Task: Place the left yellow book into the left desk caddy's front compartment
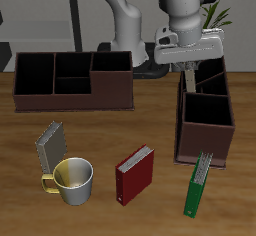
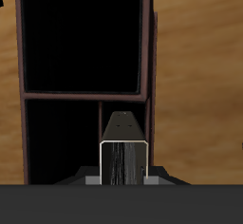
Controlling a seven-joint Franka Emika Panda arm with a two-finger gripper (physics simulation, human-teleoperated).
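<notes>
Wooden worktop carries, toward its front edge, a mug, a red book and a green book, none involved. The gripper is clamped on the left yellow book, held upright above the left desk caddy, over its front compartment. Pickup and carry are judged complete. Lowering and release remain.

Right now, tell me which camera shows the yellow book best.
The wrist view: the yellow book appears close up, its grey page edges plain, above the caddy. The exterior view shows only a thin sliver of it under the gripper.
</notes>
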